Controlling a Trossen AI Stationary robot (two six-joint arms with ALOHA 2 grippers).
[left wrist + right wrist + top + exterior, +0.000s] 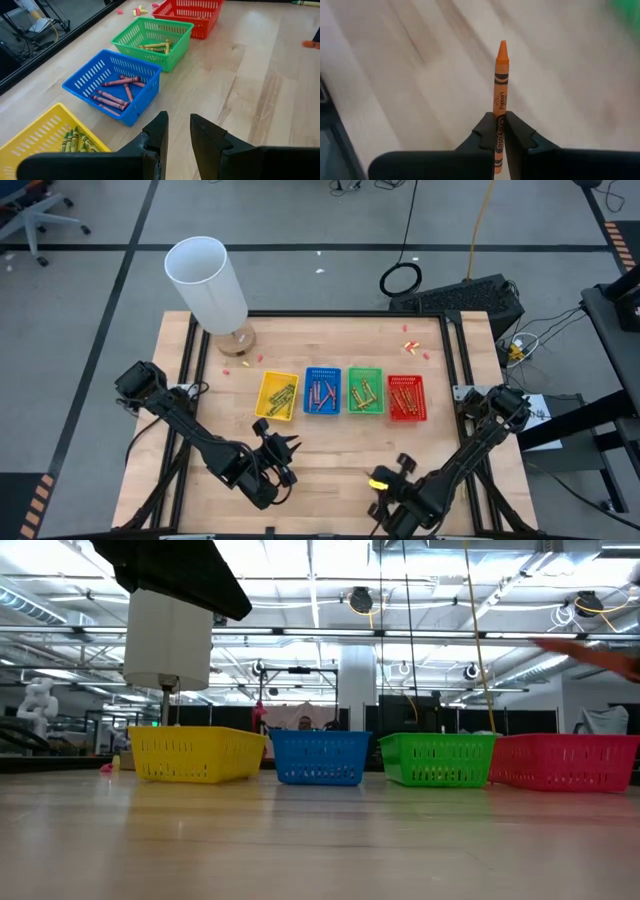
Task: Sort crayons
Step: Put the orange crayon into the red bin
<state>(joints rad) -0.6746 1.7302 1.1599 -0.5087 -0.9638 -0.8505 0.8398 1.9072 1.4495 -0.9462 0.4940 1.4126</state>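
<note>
Right end effector (499, 131) clenched on orange crayon (500, 87), tip forward, lifted off counter (330, 465) for binning. Left end effector (178, 131) parted, empty.

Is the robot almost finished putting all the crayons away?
Nearly. Crayons already lie in the yellow tray, blue tray, green tray and red tray. The right gripper is shut on an orange crayon above the table's near edge. The left gripper holds nothing. A few small pink and yellow pieces lie loose behind the trays.
</note>
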